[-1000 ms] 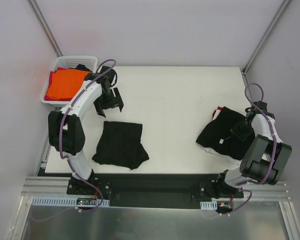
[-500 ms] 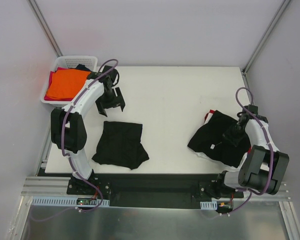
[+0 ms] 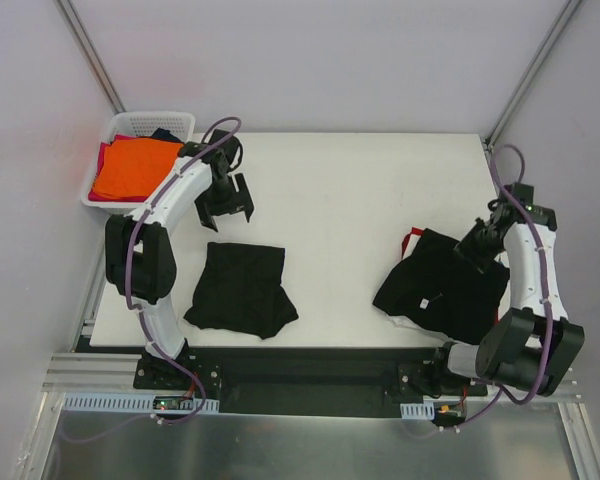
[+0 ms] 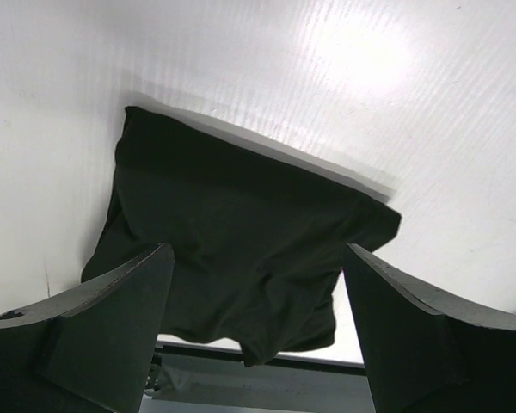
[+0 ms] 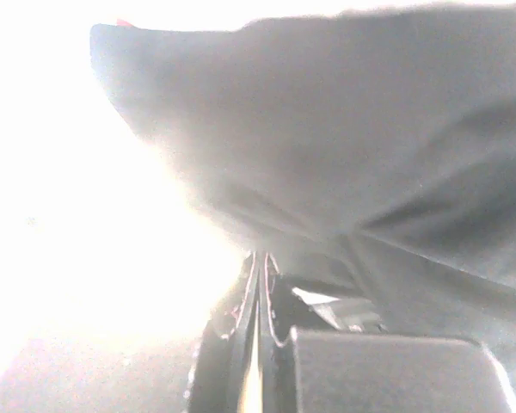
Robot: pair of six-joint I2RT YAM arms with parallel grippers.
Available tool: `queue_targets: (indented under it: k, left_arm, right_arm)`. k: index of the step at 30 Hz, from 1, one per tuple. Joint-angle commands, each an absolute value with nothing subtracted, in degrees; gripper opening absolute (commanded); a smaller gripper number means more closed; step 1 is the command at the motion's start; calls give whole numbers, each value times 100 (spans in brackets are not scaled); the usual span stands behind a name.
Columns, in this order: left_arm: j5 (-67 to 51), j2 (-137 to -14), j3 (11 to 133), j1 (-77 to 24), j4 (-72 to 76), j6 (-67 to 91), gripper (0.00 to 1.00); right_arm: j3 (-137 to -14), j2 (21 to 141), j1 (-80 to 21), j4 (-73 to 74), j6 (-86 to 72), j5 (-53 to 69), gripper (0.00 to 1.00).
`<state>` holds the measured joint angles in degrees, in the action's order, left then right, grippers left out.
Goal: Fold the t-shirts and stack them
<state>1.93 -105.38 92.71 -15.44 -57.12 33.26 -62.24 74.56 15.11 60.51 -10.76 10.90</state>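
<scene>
1. left claw [image 3: 225,200]: jaws wide, nothing in them. It hangs over bare desk [image 3: 360,180], just beyond the folded black t-shirt [image 3: 242,290]. Its wrist view looks down on that shirt [image 4: 241,249].
2. right claw [image 3: 477,247]: pinched tight on the far right edge of the rumpled black t-shirt [image 3: 440,285]. In the wrist view the cloth [image 5: 370,155] drapes off the closed fingers.
3. Rumpled shirt sits on the right side of the desk toward the near edge, unfolded, with a bit of red trim [image 3: 412,235] at its far left corner.
4. More shirts are piled in the white basket [image 3: 130,125] at the far left corner, orange shirt [image 3: 130,165] on top.
5. Handling, my read: light, limp cloth that sags and bunches from a single pinch and drags on the desk rather than sliding flat. Not fragile.
6. Where to hold: pinch a hem or shoulder seam at two well-apart corners so it hangs flat. A grab in the middle would likely just ball it up.
</scene>
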Motion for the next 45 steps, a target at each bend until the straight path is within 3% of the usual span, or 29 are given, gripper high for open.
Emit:
queue_targets:
  k: [1, 5, 15, 28, 34, 45]
  left_arm:
    - [123, -10670, 9720, -1608, -5810, 3182, 80]
    - [123, -10810, 9914, -1617, -5792, 3173, 80]
    - [105, -10881, 9959, -1617, -5757, 3059, 80]
    - [343, -10494, 9378, -1617, -5766, 2900, 81]
    - [246, -10529, 9378, -1617, -5766, 2944, 81]
    - [105, -10679, 9475, -1626, -5757, 3050, 81]
  right_arm:
    - [-7460, 7382, 1503, 6608, -1344, 1371, 1]
    - [-8217, 7637, 1512, 7004, -1398, 924, 1]
    - [-7260, 8550, 2715, 6003, -835, 756, 1]
    - [-6900, 10239, 2760, 5037, -809, 1221, 1]
    - [-6987, 10959, 1997, 4939, -650, 1758, 1]
    - [-7382, 11171, 141, 4772, -1292, 1820, 1]
